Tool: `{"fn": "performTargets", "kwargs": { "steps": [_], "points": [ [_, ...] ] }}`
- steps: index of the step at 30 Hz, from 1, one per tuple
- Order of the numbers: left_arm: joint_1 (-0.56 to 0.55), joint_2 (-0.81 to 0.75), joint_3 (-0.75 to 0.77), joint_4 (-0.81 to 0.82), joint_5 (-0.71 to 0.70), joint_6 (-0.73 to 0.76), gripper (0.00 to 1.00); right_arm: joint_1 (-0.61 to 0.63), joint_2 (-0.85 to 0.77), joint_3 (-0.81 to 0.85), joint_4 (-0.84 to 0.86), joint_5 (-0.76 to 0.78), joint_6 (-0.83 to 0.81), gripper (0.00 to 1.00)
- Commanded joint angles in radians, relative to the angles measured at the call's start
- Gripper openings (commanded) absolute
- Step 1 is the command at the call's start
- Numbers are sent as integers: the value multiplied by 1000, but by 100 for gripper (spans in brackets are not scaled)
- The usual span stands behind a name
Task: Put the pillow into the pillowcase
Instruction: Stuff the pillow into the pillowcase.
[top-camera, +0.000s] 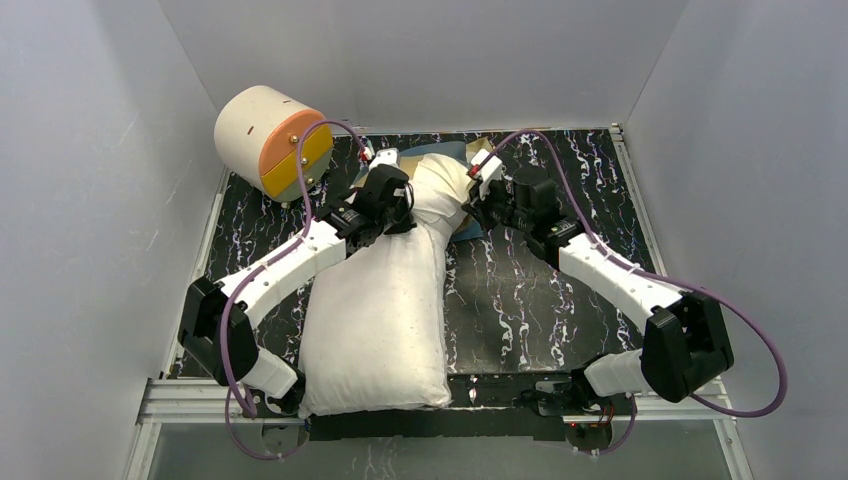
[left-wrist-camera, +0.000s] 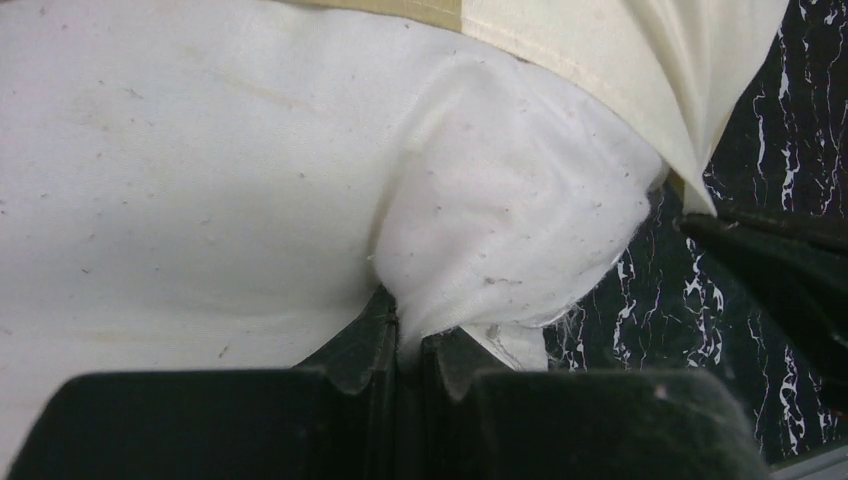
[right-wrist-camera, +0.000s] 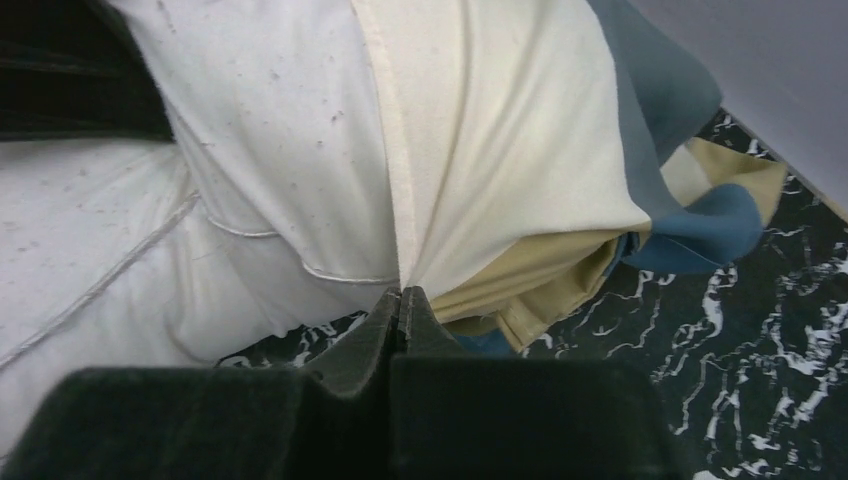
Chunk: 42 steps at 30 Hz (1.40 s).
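The pillow (top-camera: 375, 320) lies from the near edge of the worktop (top-camera: 520, 300) toward the far edge; only its narrow far end is inside the pillowcase (right-wrist-camera: 500, 150) at the far edge. The left gripper (left-wrist-camera: 408, 335) is clamped on pillow fabric, the right gripper (right-wrist-camera: 402, 300) on the pillowcase hem. Insertion looks barely begun; next the 2 arms should push the pillow in while drawing the hem nearward.
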Motion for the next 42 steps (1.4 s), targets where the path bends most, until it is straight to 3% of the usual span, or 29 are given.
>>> {"fn": "performTargets", "kwargs": {
  "steps": [1,5,10,17,23,27,30,33,35,39,42],
  "points": [
    [39,11,39,49,-148,-58,0,56,-14,50,-99,-181,125,1],
    [40,-13,20,57,-145,-78,0,77,-13,83,-107,-175,197,1],
    [40,-38,-24,73,-155,-102,0,75,2,89,39,-166,473,1],
    [40,-21,7,66,-182,-112,0,120,85,330,-166,-380,612,1],
    [40,-32,38,46,-229,-110,0,168,65,330,-305,-523,596,1],
    [45,-35,42,31,-226,-95,0,169,28,271,-248,-566,744,1],
    [59,-31,46,5,-216,-110,0,172,-11,218,-188,-461,859,1],
    [75,-52,16,48,-189,-150,0,203,-24,155,-209,-263,843,1],
    [80,-44,21,62,-157,-163,0,228,3,142,-214,-243,798,1],
    [89,-35,66,57,-113,-199,0,260,68,346,-408,-180,726,1],
    [126,-52,110,67,-43,-207,0,263,73,549,-597,39,655,1]
  ]
}}
